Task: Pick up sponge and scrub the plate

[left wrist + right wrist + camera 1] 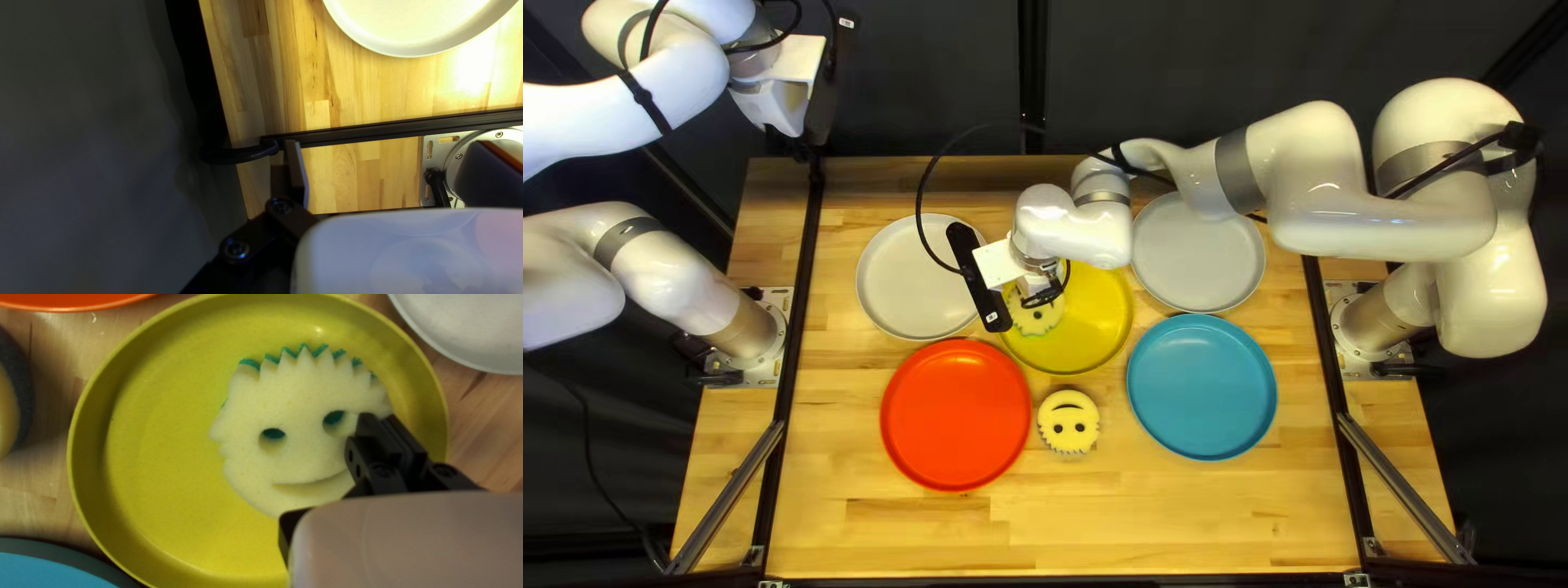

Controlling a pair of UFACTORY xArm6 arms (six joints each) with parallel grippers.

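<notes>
On the wooden table (1176,523) I have my right arm (1329,212) reaching over the yellow plate (163,457), with the red plate (955,414) and blue plate (1201,387) nearby. The yellow plate looks stiff, light and smooth, so I expect it may skate if I press hard sideways.

The smiley-face sponge (299,392) lies inside that plate, face up, its jagged green-backed hair showing. I judge it light, soft and springy; it should squash readily and survive a firm squeeze, though an edge hold may let it twist as I scrub. The thick part between an eye and the outer rim gives me good purchase.

My right gripper (378,417) has its fingers drawn nearly together at that spot, and I read them as pinching the sponge. My left gripper (388,144) is spread wide, away from the plates, holding nothing.
</notes>
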